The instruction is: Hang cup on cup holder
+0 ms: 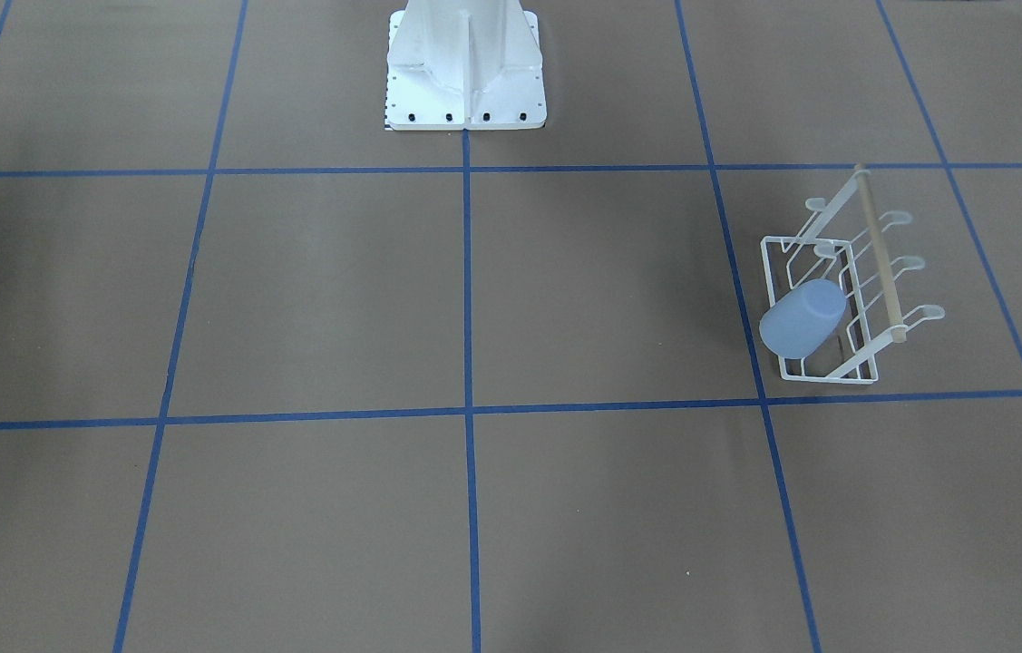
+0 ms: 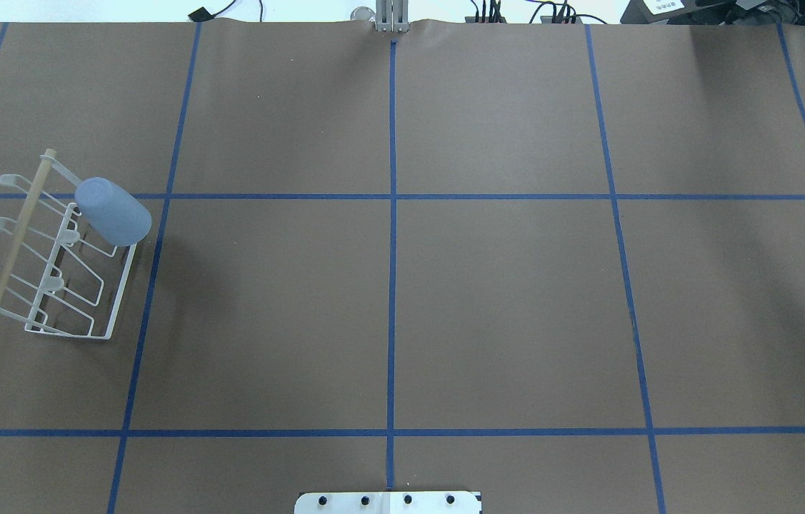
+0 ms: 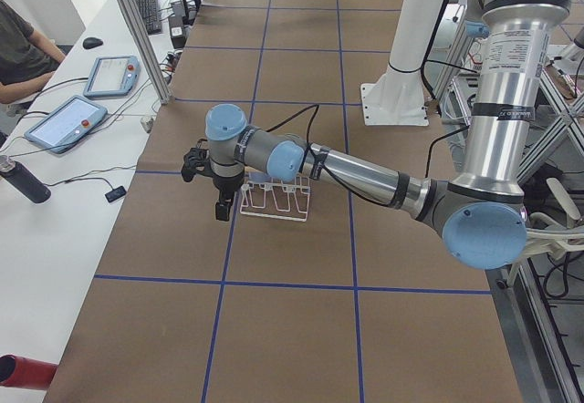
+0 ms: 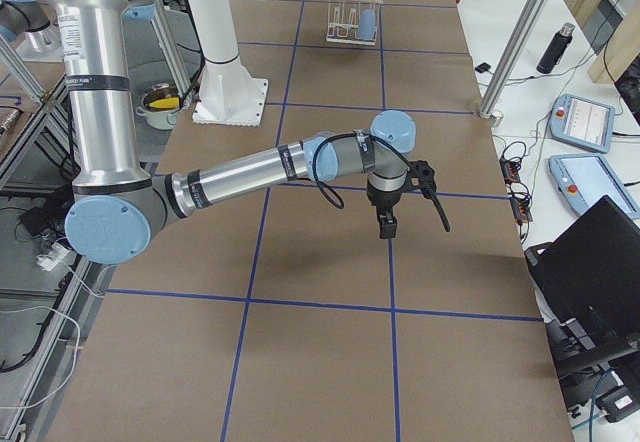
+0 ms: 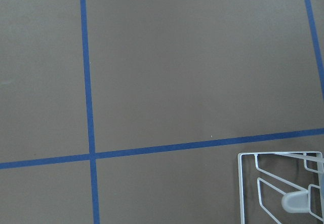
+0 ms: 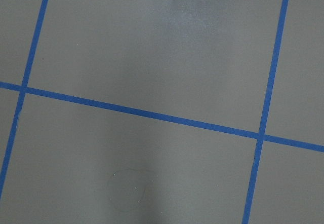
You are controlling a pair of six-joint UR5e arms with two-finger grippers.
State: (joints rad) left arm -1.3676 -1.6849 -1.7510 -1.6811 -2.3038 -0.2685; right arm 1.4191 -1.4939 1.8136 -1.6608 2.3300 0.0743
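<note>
The pale blue cup (image 1: 803,317) sits upside down and tilted on a prong at one end of the white wire cup holder (image 1: 879,243). Both also show in the overhead view, the cup (image 2: 113,212) on the holder (image 2: 16,235) at the table's left. The left wrist view catches only a corner of the holder (image 5: 248,183). My left gripper (image 3: 222,210) hangs beside the holder, apart from the cup; I cannot tell if it is open. My right gripper (image 4: 386,228) hangs over bare table far from the holder; I cannot tell its state.
The robot's white pedestal (image 1: 465,73) stands at the table's middle edge. Blue tape lines grid the brown table (image 2: 502,307). A side desk holds tablets (image 3: 64,120) and a bottle (image 3: 23,181), with a person (image 3: 23,47) seated there. A laptop (image 4: 590,292) stands past the other end.
</note>
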